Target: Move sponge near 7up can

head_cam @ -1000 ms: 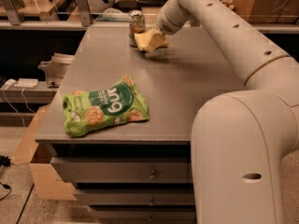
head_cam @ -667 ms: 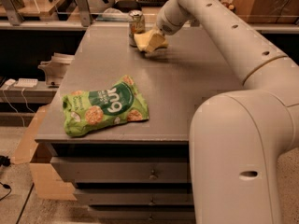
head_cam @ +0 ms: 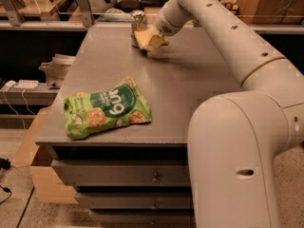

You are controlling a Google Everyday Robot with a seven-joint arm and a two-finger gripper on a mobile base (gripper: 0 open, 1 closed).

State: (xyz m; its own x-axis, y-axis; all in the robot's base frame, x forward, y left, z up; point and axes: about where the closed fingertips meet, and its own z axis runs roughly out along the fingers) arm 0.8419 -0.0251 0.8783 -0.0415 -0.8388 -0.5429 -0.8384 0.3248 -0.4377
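The 7up can (head_cam: 138, 21) stands upright at the far edge of the grey table (head_cam: 190, 89), silver top, greenish body. The pale yellow sponge (head_cam: 144, 37) is right in front of the can, tilted, at table height, almost touching it. My gripper (head_cam: 153, 41) reaches in from the right at the end of the white arm (head_cam: 223, 37) and is opening around the sponge. The sponge's right part is hidden by the gripper.
A green snack bag (head_cam: 107, 109) lies flat near the table's front left. Drawers (head_cam: 123, 172) sit under the tabletop. A cardboard box (head_cam: 33, 165) stands on the floor at left. Shelving and clutter (head_cam: 52, 4) run behind the table.
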